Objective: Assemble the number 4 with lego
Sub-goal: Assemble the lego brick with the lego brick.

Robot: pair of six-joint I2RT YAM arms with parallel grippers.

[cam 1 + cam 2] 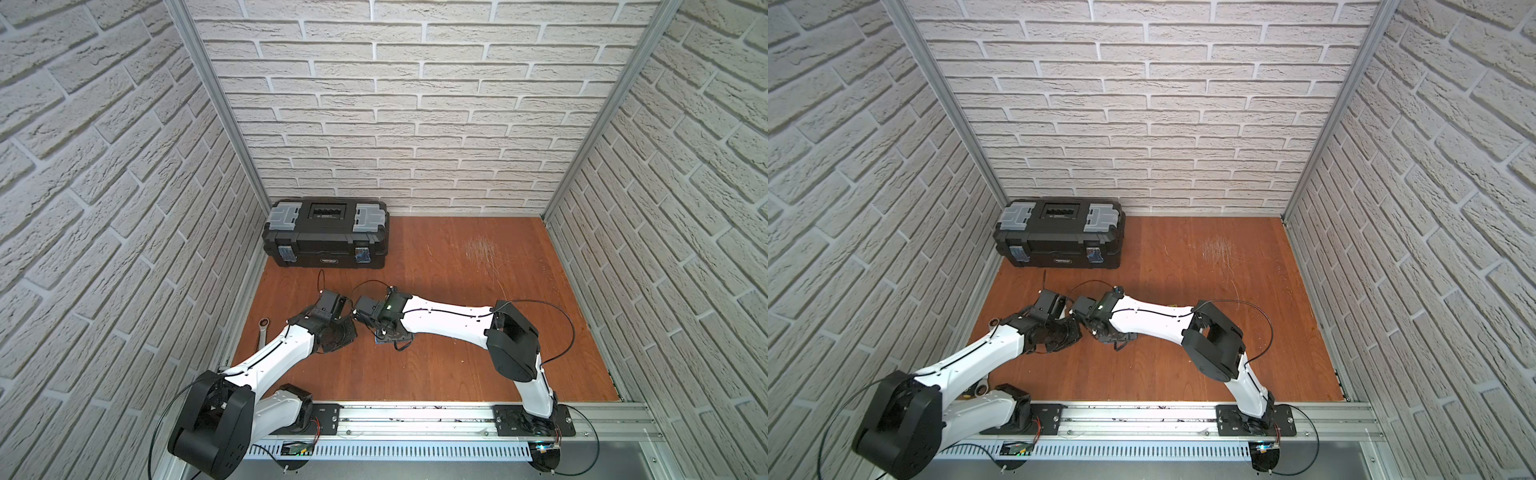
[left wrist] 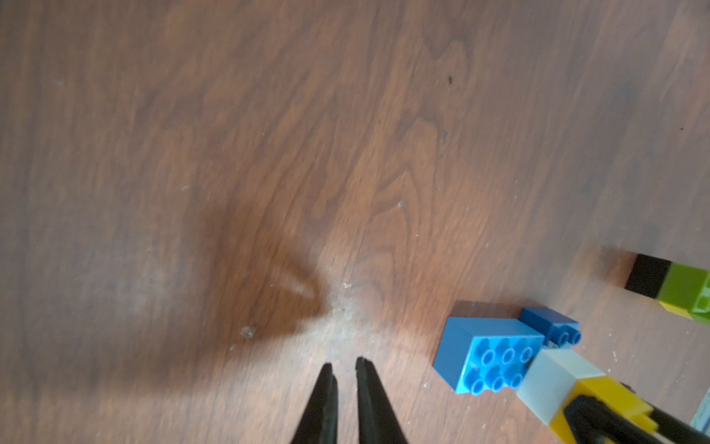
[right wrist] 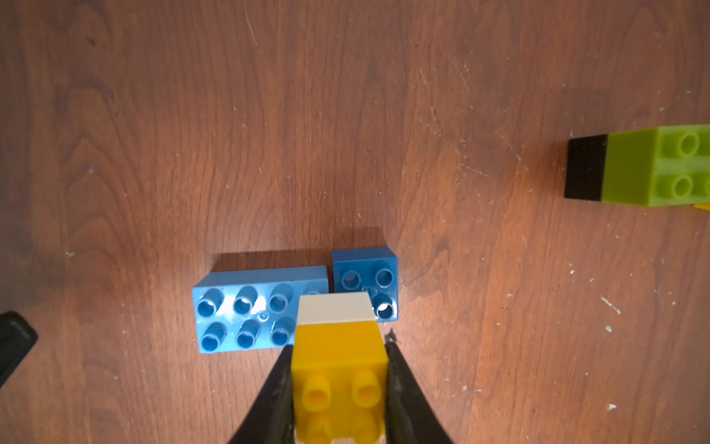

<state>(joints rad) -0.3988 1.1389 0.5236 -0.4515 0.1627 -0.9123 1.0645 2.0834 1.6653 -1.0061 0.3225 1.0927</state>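
Right claw (image 3: pixel 339 342): clamped on yellow brick (image 3: pixel 338 369), gripping its smooth sides.
Left claw (image 2: pixel 344 365): together, empty.
Handling: likely light, rigid, slick.

In both top views the lego (image 1: pixel 379 341) is almost wholly covered by the wrists (image 1: pixel 332 316). At the desk's (image 1: pixel 457 365) 9 o'clock edge a wrench (image 1: pixel 262 329) is half hidden by the left arm (image 1: pixel 274 353). The lime green brick (image 3: pixel 653 165) and the yellow brick (image 3: pixel 338 369) are cut off by the right wrist view's edge.
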